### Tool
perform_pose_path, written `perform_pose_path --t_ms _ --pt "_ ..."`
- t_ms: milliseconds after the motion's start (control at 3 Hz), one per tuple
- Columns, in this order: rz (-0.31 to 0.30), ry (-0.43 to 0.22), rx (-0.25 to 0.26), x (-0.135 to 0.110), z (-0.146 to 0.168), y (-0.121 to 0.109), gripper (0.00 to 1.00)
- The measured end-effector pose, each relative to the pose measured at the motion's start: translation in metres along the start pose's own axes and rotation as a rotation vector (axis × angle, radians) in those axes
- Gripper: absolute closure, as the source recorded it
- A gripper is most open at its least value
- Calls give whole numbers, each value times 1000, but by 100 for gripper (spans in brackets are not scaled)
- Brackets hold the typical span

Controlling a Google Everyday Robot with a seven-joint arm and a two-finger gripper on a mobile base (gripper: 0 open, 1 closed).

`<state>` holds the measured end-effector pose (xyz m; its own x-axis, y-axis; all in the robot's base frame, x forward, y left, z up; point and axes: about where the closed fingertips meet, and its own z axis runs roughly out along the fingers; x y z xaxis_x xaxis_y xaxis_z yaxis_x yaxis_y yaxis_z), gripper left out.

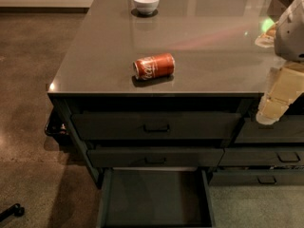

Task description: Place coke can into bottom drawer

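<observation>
The gripper, cream-coloured and blocky, hangs well to the right of the coke can and higher than it, off the front edge of the worktop. Its jaws are fully parted; they are nowhere near the can and carry nothing that shows. The can lies on its side, its length running left to right, near the front edge, with one silver end facing left and the white script across its red-orange wall. I judge it light and thin-walled: easy to dent under a hard squeeze, smooth enough to slip, and ready to roll toward or away from the front edge if nudged. The best hold looks to be across the middle of the barrel, one jaw on the near side and one on the far. The worktop under the can is a hard, polished grey slab that mirrors it faintly. Straight below the can, under two shut handled drawers, the bottom drawer stands pulled out, a shallow dark tray with a flat floor. Far behind the can sits a round white bowl.
</observation>
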<state>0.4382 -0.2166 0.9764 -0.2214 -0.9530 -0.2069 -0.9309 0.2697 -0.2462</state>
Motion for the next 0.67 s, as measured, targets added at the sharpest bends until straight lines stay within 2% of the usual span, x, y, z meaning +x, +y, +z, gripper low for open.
perform_pose_path --t_ms 333,667 --pt "0 0 0 0 0 0 0" --pt "-13 -32 8 -4 8 -12 0"
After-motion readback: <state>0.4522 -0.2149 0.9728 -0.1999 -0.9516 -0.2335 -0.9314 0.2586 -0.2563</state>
